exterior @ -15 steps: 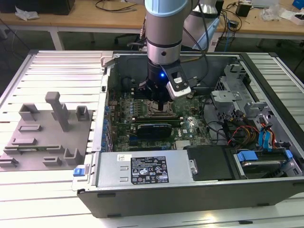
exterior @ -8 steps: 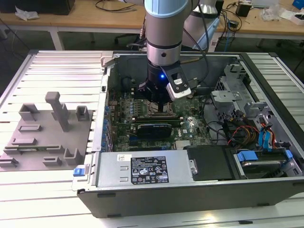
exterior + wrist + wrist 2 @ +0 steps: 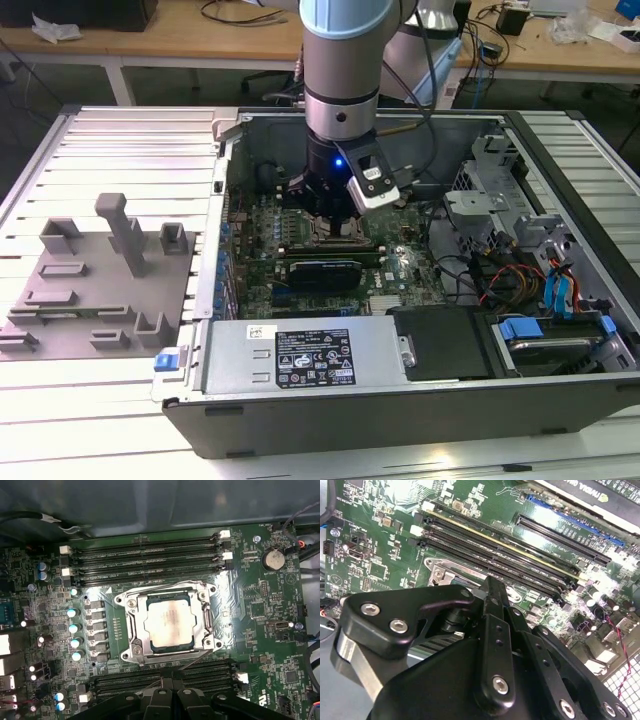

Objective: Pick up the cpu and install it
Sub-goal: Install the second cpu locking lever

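Note:
The cpu (image 3: 167,625), a pale silver square chip, lies flat inside the metal-framed socket (image 3: 131,630) on the green motherboard (image 3: 260,610) in the first wrist view. My gripper (image 3: 172,684) hangs just above the board, beside the socket and over the memory slots (image 3: 150,682), shut with nothing in it. In the second wrist view the gripper (image 3: 492,586) stands over a corner of the socket (image 3: 445,572). In the exterior view the gripper (image 3: 335,212) is down inside the open computer case (image 3: 400,400), right over the socket (image 3: 338,236).
A graphics card (image 3: 325,272) lies just in front of the socket, with the power supply (image 3: 300,355) nearer the camera. Drive cages and cables (image 3: 520,260) fill the exterior view's right side of the case. A grey fixture plate (image 3: 95,290) with blocks lies on the slatted table at that view's left.

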Robot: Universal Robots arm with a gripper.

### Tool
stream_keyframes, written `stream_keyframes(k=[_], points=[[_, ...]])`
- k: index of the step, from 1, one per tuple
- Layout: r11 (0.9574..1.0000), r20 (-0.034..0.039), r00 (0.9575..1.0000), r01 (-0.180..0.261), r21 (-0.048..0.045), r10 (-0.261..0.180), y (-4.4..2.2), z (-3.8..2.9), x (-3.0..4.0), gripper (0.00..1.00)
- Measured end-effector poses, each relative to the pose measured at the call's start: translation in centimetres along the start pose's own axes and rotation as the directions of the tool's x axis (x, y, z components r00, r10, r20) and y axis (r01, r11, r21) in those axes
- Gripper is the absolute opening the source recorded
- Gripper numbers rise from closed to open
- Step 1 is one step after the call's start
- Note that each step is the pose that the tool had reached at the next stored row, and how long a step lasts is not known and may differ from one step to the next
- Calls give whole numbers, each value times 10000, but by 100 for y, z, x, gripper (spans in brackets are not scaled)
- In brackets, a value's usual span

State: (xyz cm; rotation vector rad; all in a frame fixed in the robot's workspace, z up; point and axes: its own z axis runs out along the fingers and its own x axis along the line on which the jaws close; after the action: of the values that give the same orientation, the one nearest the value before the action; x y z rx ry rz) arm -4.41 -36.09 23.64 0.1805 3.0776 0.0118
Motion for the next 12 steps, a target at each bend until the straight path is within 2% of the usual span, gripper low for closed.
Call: stream_keyframes(k=[8,12], points=[[10000,0,10000,1,0,-1,-3,13,23,11],[10000,7,10000,1,0,-1,-5,65,41,11]])
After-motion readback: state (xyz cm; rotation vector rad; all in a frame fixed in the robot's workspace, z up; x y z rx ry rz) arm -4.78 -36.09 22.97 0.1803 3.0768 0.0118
